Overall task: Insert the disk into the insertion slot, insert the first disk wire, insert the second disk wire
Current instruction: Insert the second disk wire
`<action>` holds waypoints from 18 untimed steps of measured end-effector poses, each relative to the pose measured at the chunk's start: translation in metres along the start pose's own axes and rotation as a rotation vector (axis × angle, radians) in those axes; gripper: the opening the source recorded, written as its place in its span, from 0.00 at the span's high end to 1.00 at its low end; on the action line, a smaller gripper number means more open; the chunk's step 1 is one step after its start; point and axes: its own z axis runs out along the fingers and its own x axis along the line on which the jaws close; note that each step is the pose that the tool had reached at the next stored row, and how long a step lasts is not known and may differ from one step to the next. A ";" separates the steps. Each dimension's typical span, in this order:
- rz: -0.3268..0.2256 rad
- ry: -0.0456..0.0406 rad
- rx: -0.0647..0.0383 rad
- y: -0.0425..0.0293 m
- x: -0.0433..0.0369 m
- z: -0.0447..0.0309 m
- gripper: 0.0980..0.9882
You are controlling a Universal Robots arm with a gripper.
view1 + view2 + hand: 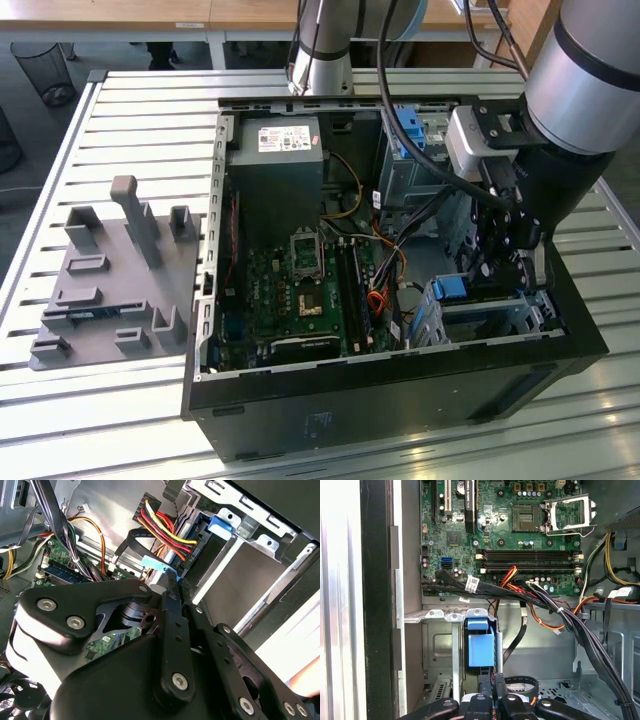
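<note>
Tool (pixel 170 577) clenched on a wire plug, at the disk (pixel 481 647) (blue-framed), inside the insertion slot (pixel 440 652)

The bench (pixel 130 110) is a run of pale metal slats, bright with daylight glare along its near edge. Beyond the bench's far edge lies a grey floor (pixel 100 55), where a dark wire-mesh wastebasket (pixel 45 70) stands. Wooden desks (pixel 150 15) stand behind the wastebasket along the room's back.
</note>
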 end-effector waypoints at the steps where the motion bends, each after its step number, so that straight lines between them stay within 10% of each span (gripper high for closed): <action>1: 0.000 0.0000 0.000 0.0000 0.0000 0.0000 0.95; 18: 0.008 0.0002 0.000 -0.0009 0.0021 0.0012 0.95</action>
